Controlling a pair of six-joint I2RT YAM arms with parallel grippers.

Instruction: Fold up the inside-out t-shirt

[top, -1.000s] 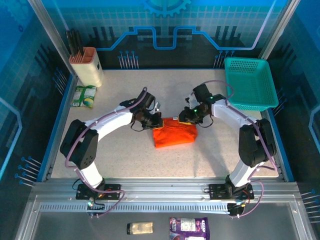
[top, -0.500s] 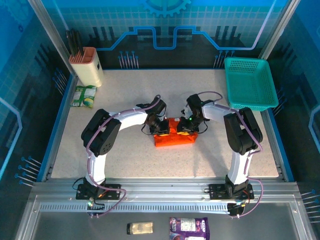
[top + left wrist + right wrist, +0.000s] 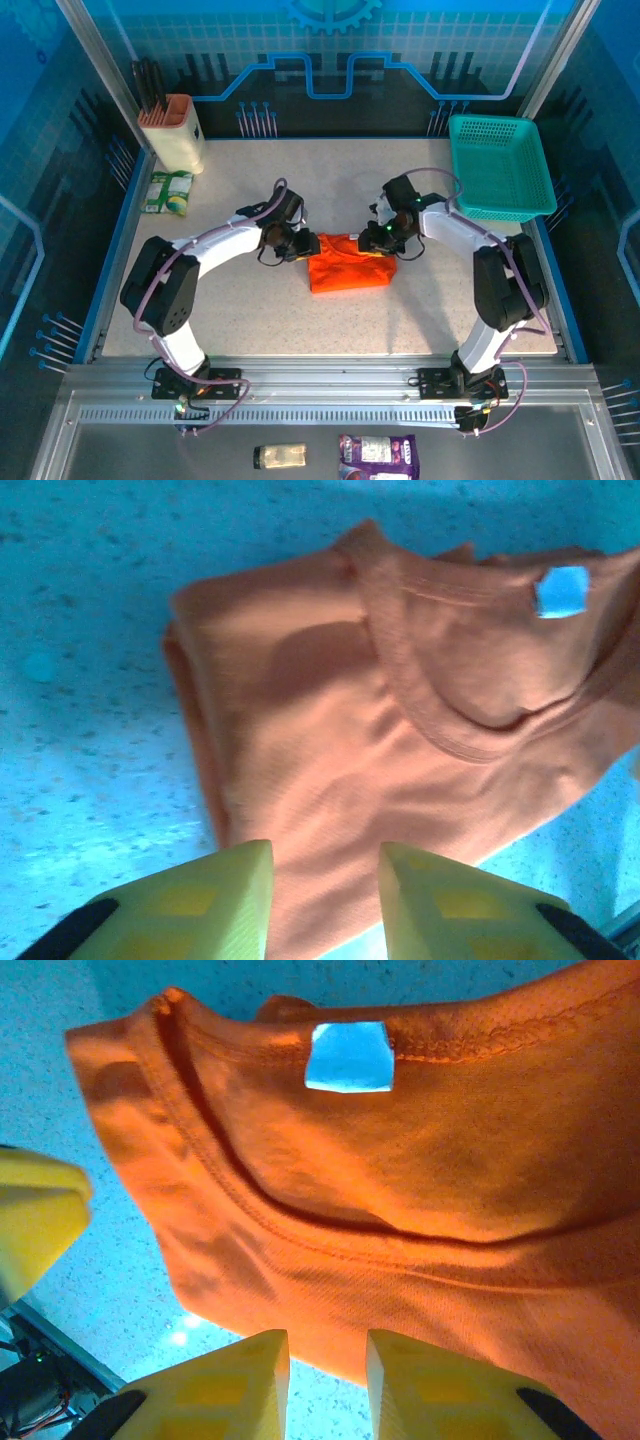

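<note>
The inside-out t-shirt (image 3: 348, 268) lies as a compact bright orange folded rectangle at the middle of the table. Its neckline and white label (image 3: 347, 1057) face the far side; the same label (image 3: 562, 590) sits at the upper right of the left wrist view. My left gripper (image 3: 300, 244) hovers at the shirt's far left corner. Its yellow fingers stand open with only the flat shirt (image 3: 380, 730) beyond the gap (image 3: 325, 885). My right gripper (image 3: 376, 240) is at the far right corner, also open (image 3: 328, 1375), above the collar edge of the shirt (image 3: 400, 1160), holding nothing.
A teal mesh basket (image 3: 500, 165) stands at the back right. A knife block (image 3: 172, 130) and a green packet (image 3: 168, 192) are at the back left. In front of the arm bases lie a small bottle (image 3: 280, 456) and a purple packet (image 3: 378, 456).
Half a second ago both grippers were down close together over the shirt's middle. They have since drawn back and apart to its far corners. The shirt lies folded much as before.
</note>
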